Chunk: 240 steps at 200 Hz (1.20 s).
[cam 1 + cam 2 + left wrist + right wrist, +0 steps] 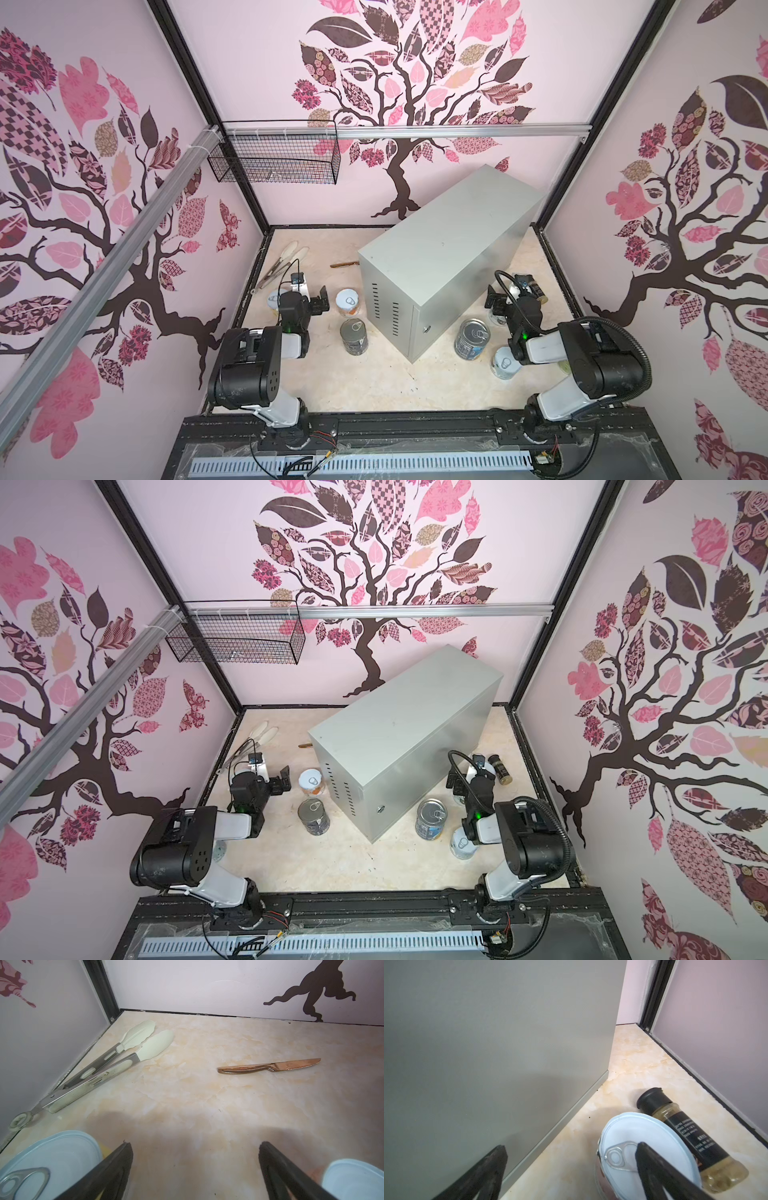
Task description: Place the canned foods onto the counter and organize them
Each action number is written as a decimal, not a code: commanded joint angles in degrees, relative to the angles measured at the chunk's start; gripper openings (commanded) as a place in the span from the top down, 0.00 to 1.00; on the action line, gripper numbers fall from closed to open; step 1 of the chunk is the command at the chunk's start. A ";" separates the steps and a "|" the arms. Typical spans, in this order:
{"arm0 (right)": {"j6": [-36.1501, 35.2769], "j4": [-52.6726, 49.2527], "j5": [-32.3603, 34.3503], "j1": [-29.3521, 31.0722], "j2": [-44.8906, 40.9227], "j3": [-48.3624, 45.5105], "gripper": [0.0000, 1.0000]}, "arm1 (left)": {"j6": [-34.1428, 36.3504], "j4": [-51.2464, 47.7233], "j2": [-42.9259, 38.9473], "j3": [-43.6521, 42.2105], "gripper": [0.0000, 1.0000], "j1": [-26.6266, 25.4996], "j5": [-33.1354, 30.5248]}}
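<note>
left wrist: left gripper (195, 1144) jaws spread wide, holding nothing.

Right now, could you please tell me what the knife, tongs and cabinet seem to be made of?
Knife: likely metal, glossy copper-coloured sheen. Tongs: shiny steel-looking arms, matte cream heads, probably silicone or plastic. Cabinet: sheet metal, by its matte grey faces and punched vent slots.

We are seeing the left arm (245, 374) and right arm (602, 370) wearing bulky black joint housings and white link shells, each with a small green light (286, 329) glowing. A ribbed black hose (644, 365) is looping around the right arm, and the left gripper (193, 1147) and right gripper (570, 1147) are showing matte black tapering fingers.
</note>
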 commanded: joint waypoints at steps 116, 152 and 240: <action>0.48 -0.17 -0.32 -0.03 -0.63 1.26 0.00 | -0.21 0.50 -0.12 0.90 0.02 0.01 0.13; 0.48 0.44 -0.28 -0.01 -0.84 0.83 0.00 | -0.03 0.64 -0.14 0.88 0.02 0.02 0.22; 0.58 0.71 -0.23 -0.02 -0.73 0.71 0.00 | -0.02 0.58 -0.21 0.89 0.02 0.01 0.14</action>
